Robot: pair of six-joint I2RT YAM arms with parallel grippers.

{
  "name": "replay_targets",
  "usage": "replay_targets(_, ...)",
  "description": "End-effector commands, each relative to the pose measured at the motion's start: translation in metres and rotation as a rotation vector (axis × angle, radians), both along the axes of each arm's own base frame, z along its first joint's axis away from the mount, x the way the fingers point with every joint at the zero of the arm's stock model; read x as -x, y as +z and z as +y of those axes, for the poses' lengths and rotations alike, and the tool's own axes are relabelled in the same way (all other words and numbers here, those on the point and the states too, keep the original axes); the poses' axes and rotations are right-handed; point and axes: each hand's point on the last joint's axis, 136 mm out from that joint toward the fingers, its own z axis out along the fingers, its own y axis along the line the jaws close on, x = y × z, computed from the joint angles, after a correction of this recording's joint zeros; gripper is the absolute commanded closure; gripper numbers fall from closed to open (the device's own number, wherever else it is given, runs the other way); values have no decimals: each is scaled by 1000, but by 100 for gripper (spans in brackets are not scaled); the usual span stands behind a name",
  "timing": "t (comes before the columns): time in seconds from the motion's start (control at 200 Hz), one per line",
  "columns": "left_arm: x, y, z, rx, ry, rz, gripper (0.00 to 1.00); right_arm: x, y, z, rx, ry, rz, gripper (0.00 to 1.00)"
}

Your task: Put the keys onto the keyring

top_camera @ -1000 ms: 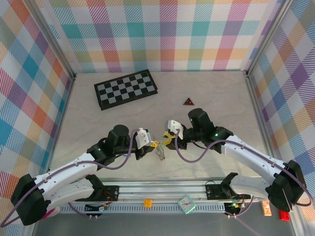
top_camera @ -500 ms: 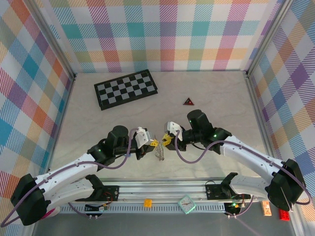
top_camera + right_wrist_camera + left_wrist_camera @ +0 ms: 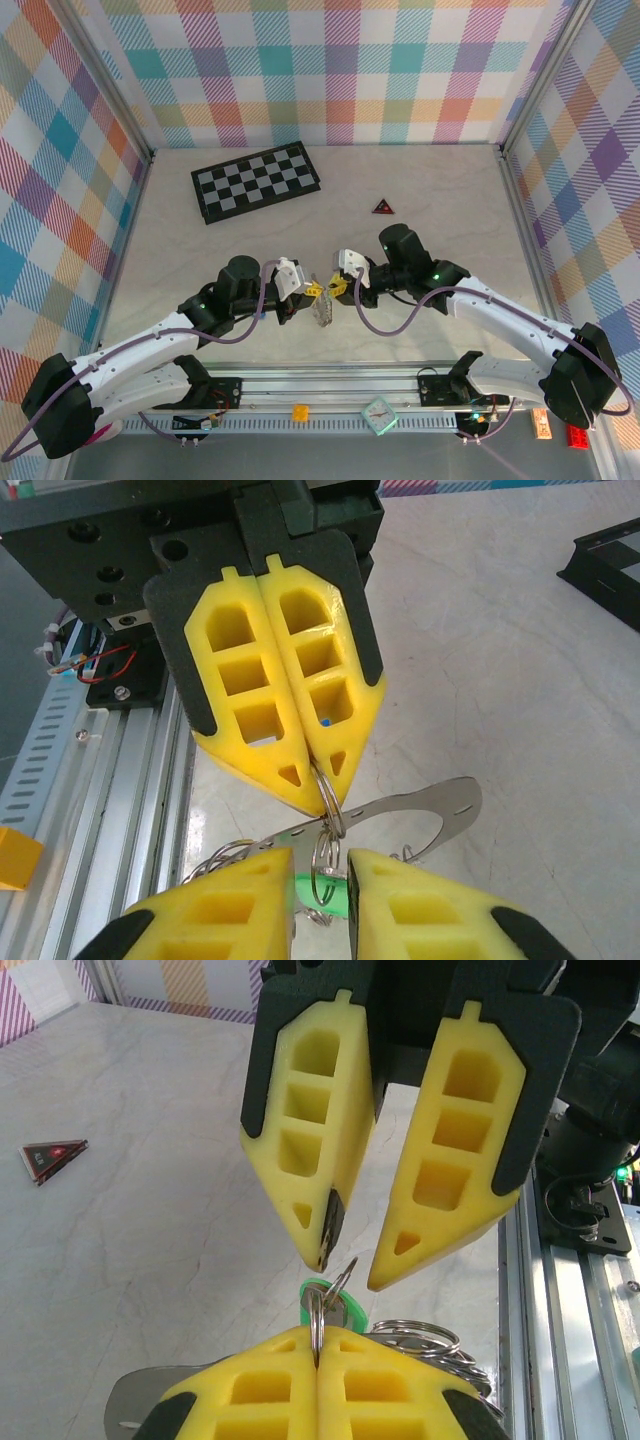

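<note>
My left gripper (image 3: 311, 291) and right gripper (image 3: 335, 286) meet tip to tip over the table's near middle. The left gripper (image 3: 318, 1345) is shut on a small split ring (image 3: 330, 785) of the keyring (image 3: 430, 1345), whose silvery linked rings (image 3: 322, 312) hang below. The green-headed key (image 3: 325, 895) dangles from that ring. My right gripper (image 3: 320, 865) has its jaws narrowed round a second small ring, with the key's green head (image 3: 330, 1305) beyond their tips. A blue speck (image 3: 327, 721) shows through a hole in the left finger; the blue key is otherwise hidden.
A curved silver metal strip (image 3: 440, 805) hangs with the rings. The checkerboard (image 3: 257, 180) lies at the far left and the dark red-edged triangle (image 3: 382, 207) behind the right arm. The slotted rail (image 3: 330, 385) runs along the near edge.
My right gripper has shifted a little left towards the left gripper and its jaws have narrowed round a small ring. The left gripper has held still, shut on the ring.
</note>
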Motion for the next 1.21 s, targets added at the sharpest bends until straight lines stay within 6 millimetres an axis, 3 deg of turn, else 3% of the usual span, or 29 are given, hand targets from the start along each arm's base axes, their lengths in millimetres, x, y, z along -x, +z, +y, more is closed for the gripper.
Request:
replay_targets(0.0, 1, 15, -4, 59, -16, -27, 100, 0, -1, 3, 5, 19, -22, 80)
replay_targets(0.22, 1, 16, -4, 70, -13, -32, 100, 3, -5, 2, 25, 25, -36, 100)
replay_targets(0.405, -2, 25, -6, 123, 0, -42, 100, 6, -27, 4, 106, 43, -64, 100)
replay_targets(0.525, -2, 28, -6, 146, 1, -44, 100, 7, -25, 7, 81, 45, -59, 100)
replay_targets(0.695, -1, 24, -4, 144, 3, -50, 100, 0, -11, 1, -5, -26, -80, 86)
replay_targets(0.84, 4, 20, -3, 142, -20, -75, 100, -5, 1, -6, -86, -66, 12, 74)
replay_targets(1.2, 7, 21, -3, 145, -38, -101, 100, 5, 8, 10, -187, 14, 166, 68)
